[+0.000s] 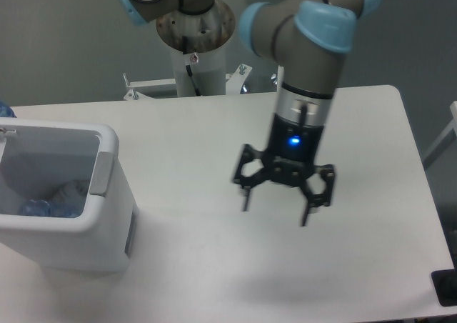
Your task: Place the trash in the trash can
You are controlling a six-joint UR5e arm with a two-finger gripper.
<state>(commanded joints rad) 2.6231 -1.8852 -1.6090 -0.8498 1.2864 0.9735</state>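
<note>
Tool (275, 212) hangs over mid tabletop (371, 158), fingers spread wide apart, nothing between them, blue light lit on its body. Slightly motion-blurred. Left to right: trash can (107, 230) sits at left edge of tabletop, white, thick rim, grey panel on the side facing the tool. Inside it, at the bottom, the blue-tinted crushed bottle (36, 209) lies low left, the whitish crumpled wrapper (71, 191) just beside it to the right, the two touching or nearly so. Tool is well apart from the trash can, to its right. Arm's base column (196, 58) stands behind the tabletop's far edge.
</note>
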